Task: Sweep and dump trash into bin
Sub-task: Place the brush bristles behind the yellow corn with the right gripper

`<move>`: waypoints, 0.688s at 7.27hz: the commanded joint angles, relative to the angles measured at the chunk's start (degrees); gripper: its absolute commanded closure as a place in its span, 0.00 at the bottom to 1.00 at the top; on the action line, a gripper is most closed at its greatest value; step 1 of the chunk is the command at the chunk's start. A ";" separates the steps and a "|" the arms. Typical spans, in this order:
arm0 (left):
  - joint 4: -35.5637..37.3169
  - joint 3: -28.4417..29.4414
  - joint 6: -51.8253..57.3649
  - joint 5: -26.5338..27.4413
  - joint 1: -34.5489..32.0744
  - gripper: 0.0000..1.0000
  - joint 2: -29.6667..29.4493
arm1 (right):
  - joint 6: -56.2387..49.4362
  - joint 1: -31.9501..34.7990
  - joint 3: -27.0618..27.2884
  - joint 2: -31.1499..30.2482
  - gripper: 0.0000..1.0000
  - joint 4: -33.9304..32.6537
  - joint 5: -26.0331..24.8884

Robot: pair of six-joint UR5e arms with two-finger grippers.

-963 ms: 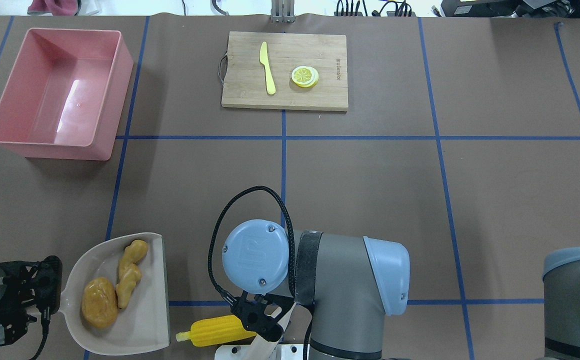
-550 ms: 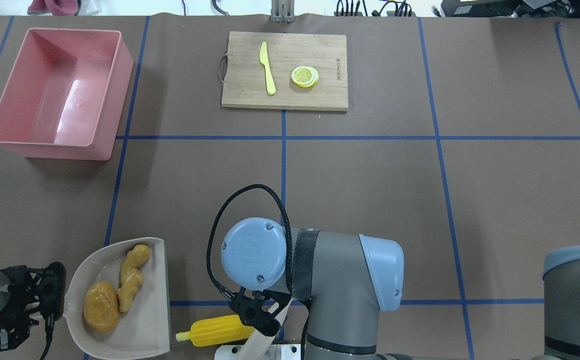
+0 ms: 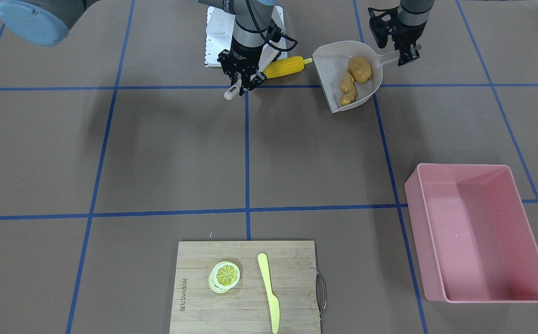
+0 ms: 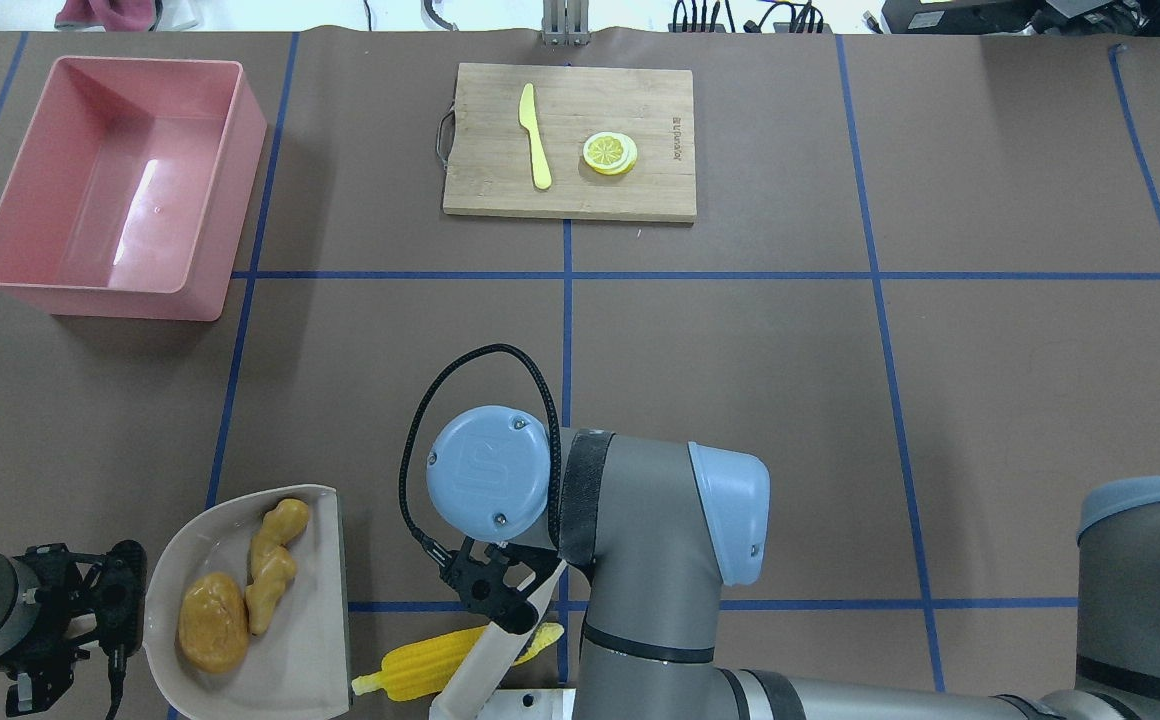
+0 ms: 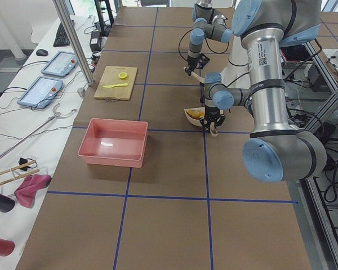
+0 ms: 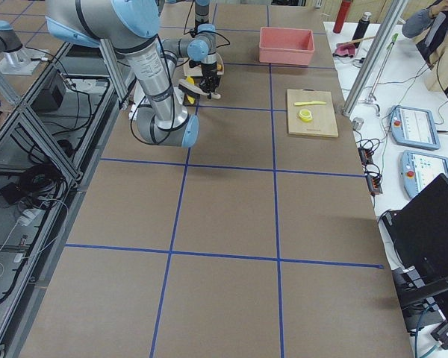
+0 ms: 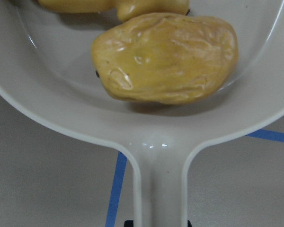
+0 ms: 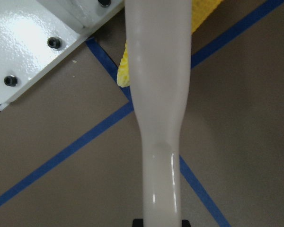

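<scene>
Your right gripper (image 4: 496, 596) is clamped on the handle of a pale sweeping tool (image 8: 161, 118), which crosses the corn cob (image 4: 420, 662) at the middle of the robot-side table edge. Your left gripper (image 3: 406, 50) is closed on the handle of the dustpan (image 4: 312, 640), along the same edge toward the left end. The potato (image 4: 212, 622) and the ginger root (image 4: 275, 565) lie in the pan. The pink bin (image 4: 230, 200) sits at the far left corner.

A bamboo cutting board (image 4: 480, 130) is laid flat at the far middle of the brown-covered table (image 4: 990, 400), its wire handle (image 4: 443, 135) turned toward the overhead view's left. On it a pale yellow plastic knife (image 4: 535, 135) is set crosswise, with a lemon slice (image 4: 610, 153) near it (apart, not touching). The table is gridded with blue tape lines (image 4: 568, 330).
</scene>
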 commanded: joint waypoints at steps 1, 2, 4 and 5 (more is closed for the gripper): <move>0.16 0.90 -1.18 0.74 0.88 1.00 -2.15 | -3.17 4.51 -0.48 0.24 1.00 0.18 0.63; 0.16 2.04 -1.18 1.26 0.97 1.00 -3.38 | -4.76 7.06 -0.48 0.24 1.00 0.10 1.60; 0.07 2.84 -1.18 1.62 1.41 1.00 -4.18 | -5.13 10.32 -0.75 0.24 1.00 0.18 1.78; 0.07 2.84 -1.18 1.62 1.41 1.00 -4.27 | -6.69 11.90 -0.83 0.33 1.00 0.10 2.65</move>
